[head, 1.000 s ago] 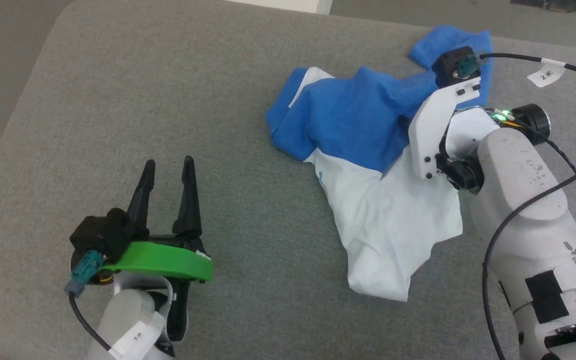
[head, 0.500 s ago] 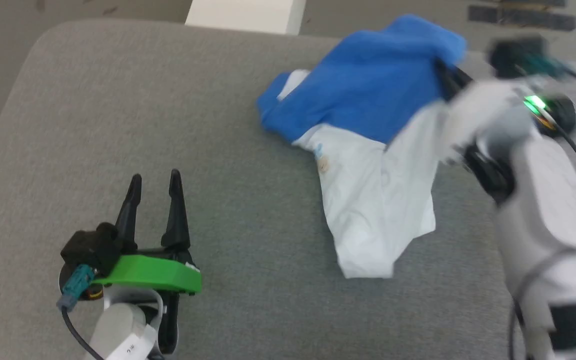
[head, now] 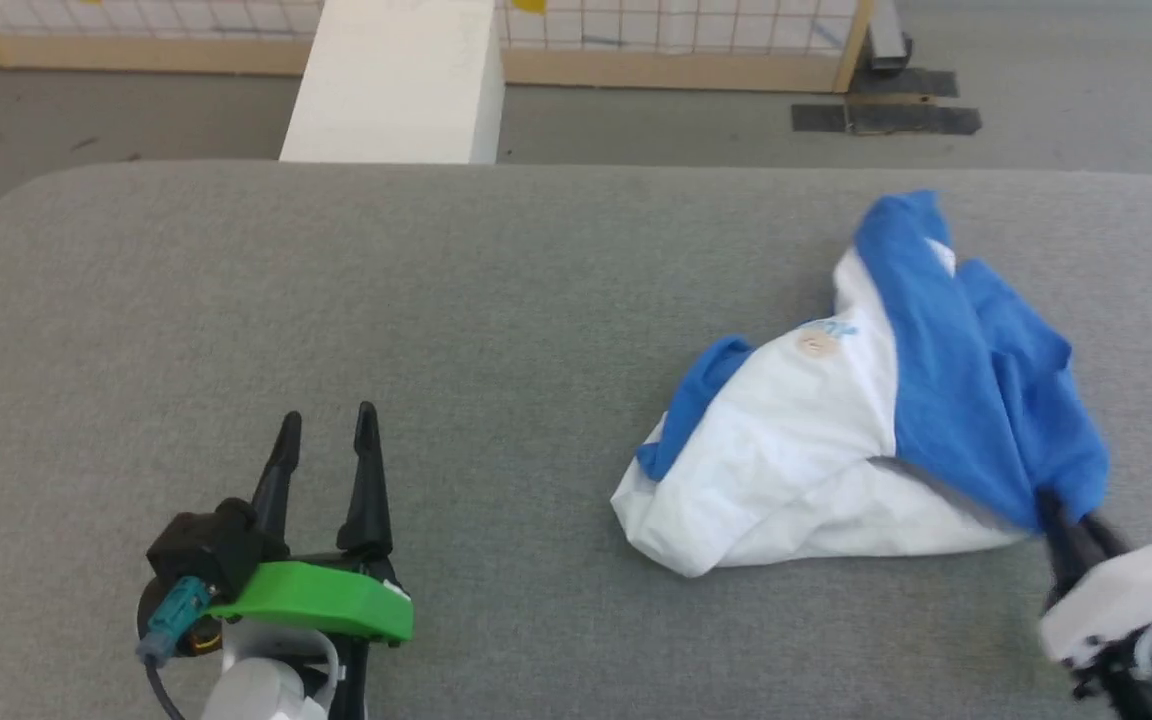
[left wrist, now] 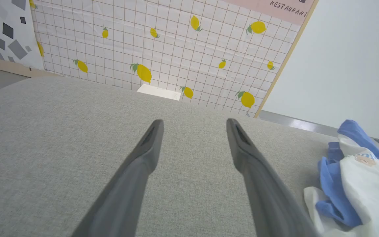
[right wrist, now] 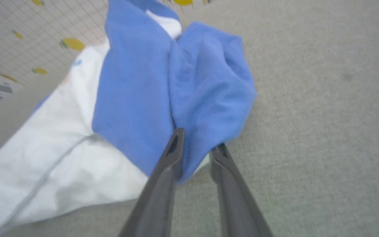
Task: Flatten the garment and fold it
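A soft white T-shirt [head: 816,440] w/ bright blue long sleeves lies in a bunched heap on the right side of the grey cloth table top [head: 336,300]. Not flat yet: the white body is folded over itself, w/ lots of wrinkles. Blue sleeve cloth drapes over the right part, from the far tip down to the near right corner. A bit more blue peeks out at the left. Small tan bear pic on the chest, facing up.
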